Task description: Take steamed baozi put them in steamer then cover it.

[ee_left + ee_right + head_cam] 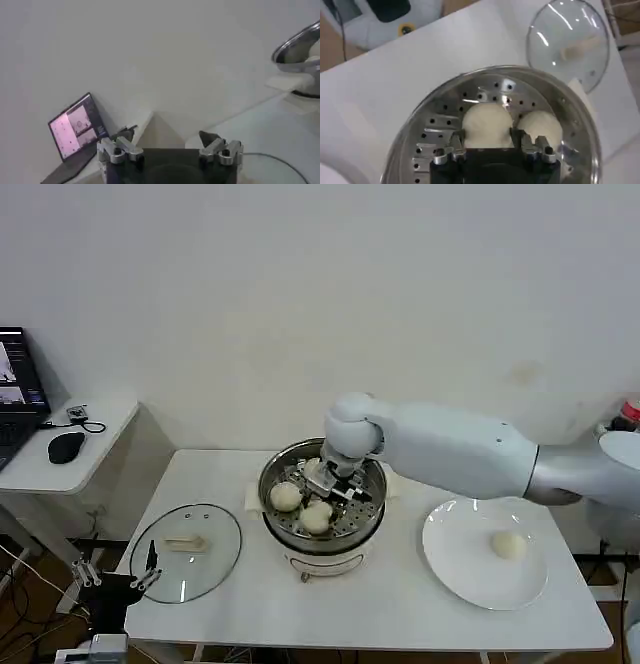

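Note:
The steamer (372, 522) stands mid-table, and three baozi (285, 496) (316, 516) show on its perforated tray (437, 127). My right gripper (335, 487) is down inside the pot. In the right wrist view this gripper (487, 136) has a baozi (487, 122) between its fingers, both touching it, and a second baozi (540, 129) lies right beside. One more baozi (509, 545) rests on the white plate (455, 569). The glass cover (186, 549) (568, 42) lies flat on the table left of the steamer. My left gripper (148, 572) (166, 134) waits open off the table's front left corner.
A side desk (95, 439) to the left carries a laptop (75, 130) and a mouse (66, 446). The steamer's rim (300, 45) shows far off in the left wrist view. Bare table lies in front of the steamer and between it and the plate.

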